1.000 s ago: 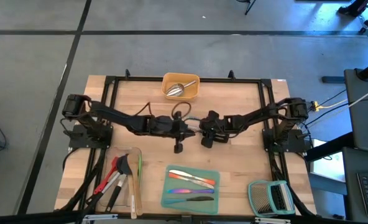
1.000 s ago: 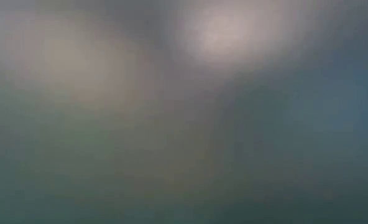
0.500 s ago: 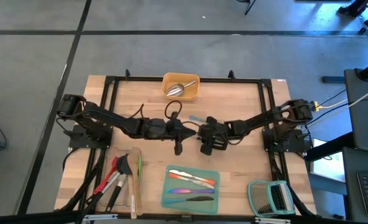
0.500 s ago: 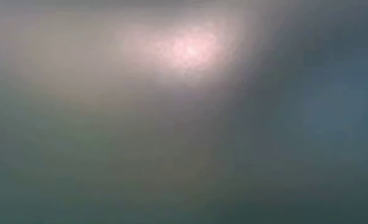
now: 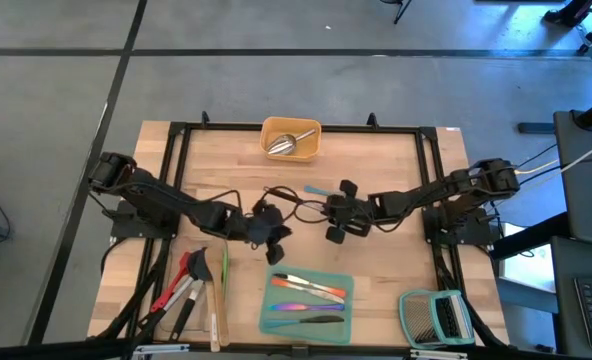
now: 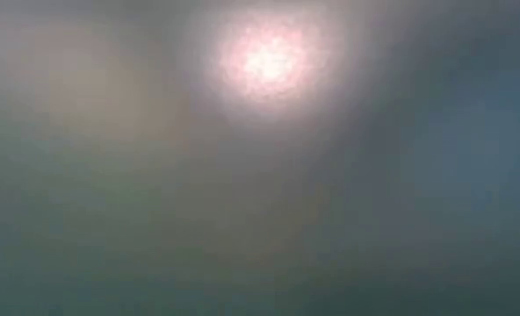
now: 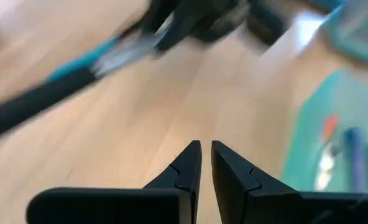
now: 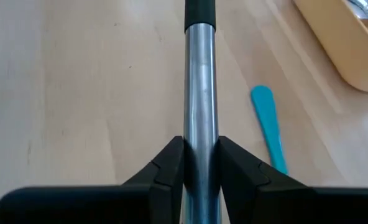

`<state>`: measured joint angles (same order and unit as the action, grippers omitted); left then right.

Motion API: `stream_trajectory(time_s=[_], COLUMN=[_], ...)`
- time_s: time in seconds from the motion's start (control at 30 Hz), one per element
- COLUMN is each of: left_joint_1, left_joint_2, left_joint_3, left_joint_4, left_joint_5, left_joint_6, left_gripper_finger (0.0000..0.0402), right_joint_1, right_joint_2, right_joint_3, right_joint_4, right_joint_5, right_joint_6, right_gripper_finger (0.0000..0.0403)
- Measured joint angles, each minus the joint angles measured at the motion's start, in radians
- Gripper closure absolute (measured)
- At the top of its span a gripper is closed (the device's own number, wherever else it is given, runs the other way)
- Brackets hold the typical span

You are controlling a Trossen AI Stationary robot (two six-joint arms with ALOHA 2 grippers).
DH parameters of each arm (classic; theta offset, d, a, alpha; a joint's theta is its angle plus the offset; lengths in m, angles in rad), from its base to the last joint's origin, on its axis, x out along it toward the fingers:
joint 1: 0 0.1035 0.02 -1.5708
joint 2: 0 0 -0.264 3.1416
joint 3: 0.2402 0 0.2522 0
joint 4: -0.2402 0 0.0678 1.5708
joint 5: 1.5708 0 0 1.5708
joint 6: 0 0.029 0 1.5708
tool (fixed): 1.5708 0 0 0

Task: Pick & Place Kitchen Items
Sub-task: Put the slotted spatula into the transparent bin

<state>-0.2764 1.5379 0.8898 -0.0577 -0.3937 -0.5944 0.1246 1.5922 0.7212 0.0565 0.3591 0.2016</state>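
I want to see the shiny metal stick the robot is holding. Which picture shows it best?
The right wrist view: the metal handle fills it, pinched by the right gripper. The high view shows it tiny; the left wrist view, blurred; the low view, nothing.

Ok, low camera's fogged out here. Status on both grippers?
Right gripper shut on steel-and-black handled utensil, mid-table. Left gripper shut, empty, above teal tray. Blue-handled tool lies beside the held handle.

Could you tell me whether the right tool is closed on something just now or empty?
Closed on something: in the right wrist view, the right tool clamps a steel-shafted utensil, its two fingers pressed against either side of the shaft.
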Motion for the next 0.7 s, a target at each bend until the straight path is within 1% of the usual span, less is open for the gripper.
stream_trajectory(time_s=[0.1,0.13,0.2,0.27,0.37,0.4,0.53,0.6,0.63,0.7], left_joint_1=[-0.006,-0.006,-0.004,-0.003,-0.005,-0.006,0.012,0.019,0.019,0.018], left_joint_2=[0.002,0.004,0.019,0.02,0.013,0.011,0.015,0.015,0.015,0.015], left_joint_3=[0.0,0.0,-0.001,-0.03,-0.134,-0.183,-0.389,-0.47,-0.499,-0.546], left_joint_4=[-0.149,-0.175,-0.18,-0.137,0.088,0.197,0.735,0.992,1.093,1.242], left_joint_5=[-0.008,-0.014,-0.077,-0.127,-0.141,-0.141,-0.106,-0.119,-0.13,-0.127], left_joint_6=[-0.078,-0.098,-0.12,-0.127,-0.121,-0.099,0.01,0.082,0.117,0.198], left_gripper_finger=[0.0371,0.0371,0.0371,0.0371,0.0371,0.0371,0.0371,0.0371,0.0371,0.0369], right_joint_1=[0.0,0.0,-0.001,-0.001,-0.001,-0.001,0.01,0.023,0.029,0.037], right_joint_2=[-0.001,-0.002,-0.008,-0.016,-0.053,-0.068,-0.133,-0.163,-0.176,-0.199], right_joint_3=[0.0,0.0,0.0,0.002,0.002,0.003,0.004,0.005,0.005,0.005], right_joint_4=[0.009,0.018,0.036,0.056,0.07,0.075,0.113,0.139,0.163,0.222], right_joint_5=[-0.004,-0.004,-0.003,-0.003,-0.026,-0.04,-0.097,-0.102,-0.112,-0.155], right_joint_6=[0.0,0.0,-0.003,-0.008,-0.015,-0.019,-0.028,-0.037,-0.045,-0.058], right_gripper_finger=[0.0326,0.0326,0.0326,0.0326,0.0326,0.0326,0.0326,0.0326,0.0326,0.0326])
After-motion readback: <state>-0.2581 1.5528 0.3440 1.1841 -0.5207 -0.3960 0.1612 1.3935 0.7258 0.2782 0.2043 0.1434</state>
